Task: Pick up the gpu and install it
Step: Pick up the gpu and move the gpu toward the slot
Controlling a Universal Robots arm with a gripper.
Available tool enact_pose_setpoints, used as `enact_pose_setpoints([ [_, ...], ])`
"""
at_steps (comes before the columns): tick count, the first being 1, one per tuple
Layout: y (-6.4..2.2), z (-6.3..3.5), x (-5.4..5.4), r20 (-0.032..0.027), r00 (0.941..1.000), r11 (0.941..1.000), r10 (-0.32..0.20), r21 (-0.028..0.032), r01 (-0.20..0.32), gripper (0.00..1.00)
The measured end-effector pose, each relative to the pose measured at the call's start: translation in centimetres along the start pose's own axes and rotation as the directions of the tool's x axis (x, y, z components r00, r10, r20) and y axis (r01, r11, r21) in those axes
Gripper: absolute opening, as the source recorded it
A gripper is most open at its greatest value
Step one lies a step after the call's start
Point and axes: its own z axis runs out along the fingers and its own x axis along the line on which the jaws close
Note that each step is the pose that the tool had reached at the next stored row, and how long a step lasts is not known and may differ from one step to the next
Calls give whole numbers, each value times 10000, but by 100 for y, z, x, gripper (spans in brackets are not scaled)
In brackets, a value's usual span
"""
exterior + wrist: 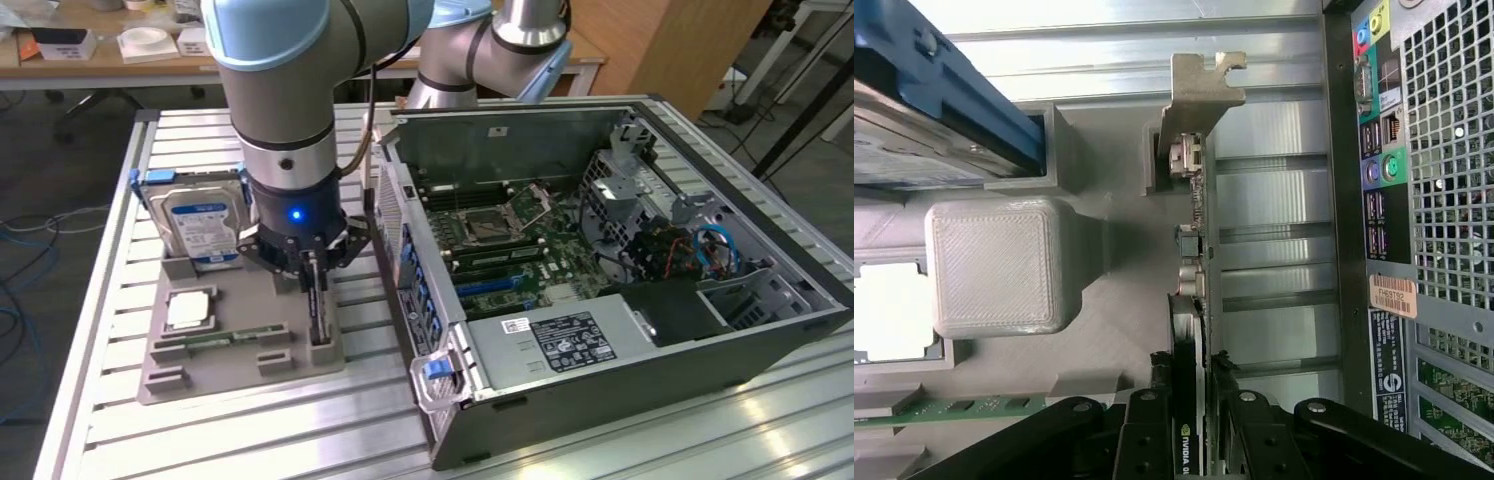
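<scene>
Gpu (320,322) stands on edge in a gray holder tray (200,378), not lifted, along the tray edge nearest the computer case (441,425). In the exterior view it is at 9 o'clock from the case, close beside the case wall but not touching.

Wrist view: gpu (1190,250) is seen edge-on, dark and thin. Its pale metal bracket (1199,95) is at the end away from the gripper, next to a raised post of the tray (1104,330).

Gripper (315,288) points straight down from the arm (280,90) and straddles the card's top edge. In the wrist view the gripper (1192,378) sits close on both faces of the card, narrow setting. It is clamped on the card.

Hard drive (198,225), silver with a blue label, stands upright in the tray at 11 o'clock from the gripper; its blue frame (944,110) also shows in the wrist view. Pale square chip (187,310) lies flat at 9 o'clock from the gripper. Green memory stick (220,341) lies at 8 o'clock, also (944,408).

Case is on its side, open, with the motherboard (497,228) exposed at 2 o'clock from the gripper. Rear ports (1379,170) face the tray. Everything rests on a slatted metal table (267,445).
</scene>
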Motion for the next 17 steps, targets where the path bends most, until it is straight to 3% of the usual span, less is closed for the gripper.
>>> enact_pose_setpoints([
  [5, 4, 2, -39, -38, 10000, 10000, 0, 3, 0, 26],
  [17, 6, 2, -61, -40, 10000, 10000, -1, 3, 1, 26],
])
